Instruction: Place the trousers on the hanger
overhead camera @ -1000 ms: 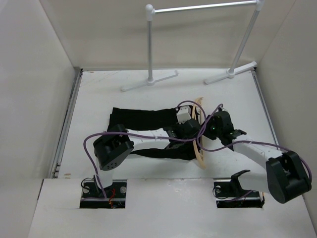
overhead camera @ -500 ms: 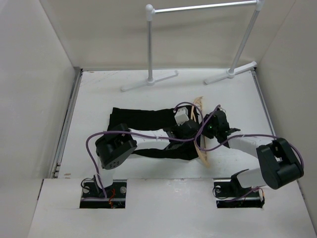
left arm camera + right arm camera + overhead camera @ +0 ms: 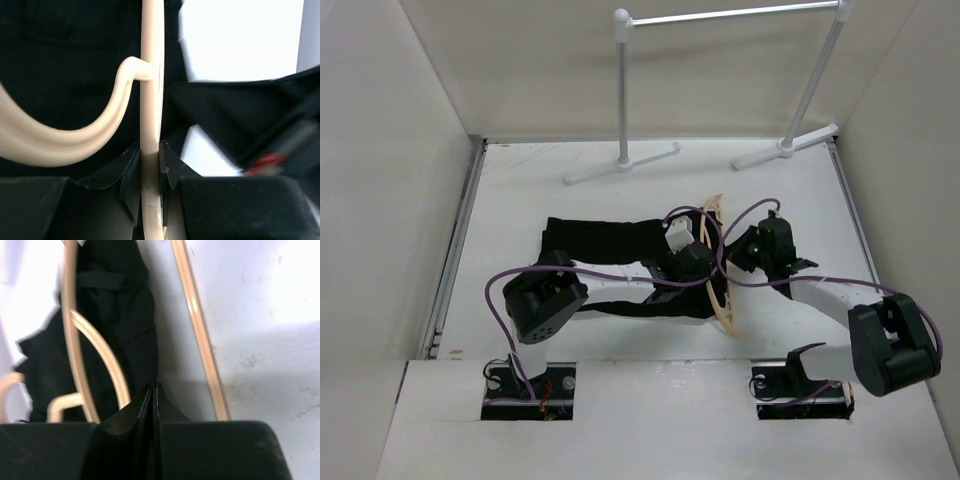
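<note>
The black trousers [image 3: 600,240] lie flat across the middle of the table. The light tan hanger [image 3: 725,300] stands on edge at their right end. My left gripper [image 3: 698,262] is shut on the hanger; in the left wrist view its jaws [image 3: 150,150] clamp the hanger's shoulder arm [image 3: 151,75], with the hook curving off to the left over the trousers [image 3: 60,60]. My right gripper [image 3: 738,258] is just right of the hanger. In the right wrist view its jaws [image 3: 154,387] are pressed together at the tapering edge of the trousers [image 3: 125,315], between the hanger's arm and bar [image 3: 197,330].
A white metal rail stand [image 3: 622,90] stands at the back, its feet on the table's far part. Pale walls close in the table on the left, right and back. Purple cables loop over both arms near the hanger.
The hanger and my left gripper have shifted slightly left. My right arm's elbow swung in and out again while its gripper stayed beside the hanger.
</note>
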{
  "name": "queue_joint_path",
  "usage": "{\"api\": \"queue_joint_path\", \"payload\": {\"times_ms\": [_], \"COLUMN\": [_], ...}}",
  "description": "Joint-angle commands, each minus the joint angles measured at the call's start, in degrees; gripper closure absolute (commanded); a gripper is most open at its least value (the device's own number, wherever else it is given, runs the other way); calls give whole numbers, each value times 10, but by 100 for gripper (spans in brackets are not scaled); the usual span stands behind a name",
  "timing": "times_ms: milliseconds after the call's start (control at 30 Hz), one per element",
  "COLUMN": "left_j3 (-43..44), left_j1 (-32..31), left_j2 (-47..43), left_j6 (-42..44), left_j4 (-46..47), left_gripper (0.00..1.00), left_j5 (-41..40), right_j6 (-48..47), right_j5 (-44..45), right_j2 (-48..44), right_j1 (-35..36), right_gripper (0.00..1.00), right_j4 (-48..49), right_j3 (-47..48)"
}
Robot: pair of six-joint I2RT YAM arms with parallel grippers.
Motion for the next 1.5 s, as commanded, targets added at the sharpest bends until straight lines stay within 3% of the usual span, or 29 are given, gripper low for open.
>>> {"api": "queue_joint_path", "payload": {"times_ms": [0, 367, 667, 1000, 1133, 1233, 1367, 1467], "left_j3": [-16, -122, -201, -155, -124, -105, -47, 24], "left_j1": [10, 72, 123, 86, 73, 72, 69, 62], "left_j2": [-48, -154, -288, -265, -253, -258, -273, -283], "left_j6": [32, 69, 110, 140, 165, 179, 197, 230], "left_j4": [-32, -84, -141, -125, -145, -160, -203, -251], "left_gripper": [97, 97, 97, 96, 96, 96, 97, 97], "left_j5": [-8, -55, -53, -43, -73, -80, -83, -88], "right_j6": [1, -22, -3, 7, 7, 2, -7, -27], "right_j5": [-9, -5, 5, 14, 23, 26, 26, 30], "right_j2": [-36, -89, -63, -12, -7, -6, -47, -121], "right_j1": [-28, -107, -125, -88, -87, -85, -77, -67], "right_gripper": [92, 95, 94, 92, 90, 82, 45, 30], "right_j4": [-22, -110, -90, -63, -62, -69, -96, -151], "right_j3": [46, 72, 50, 49, 47, 46, 44, 59]}}
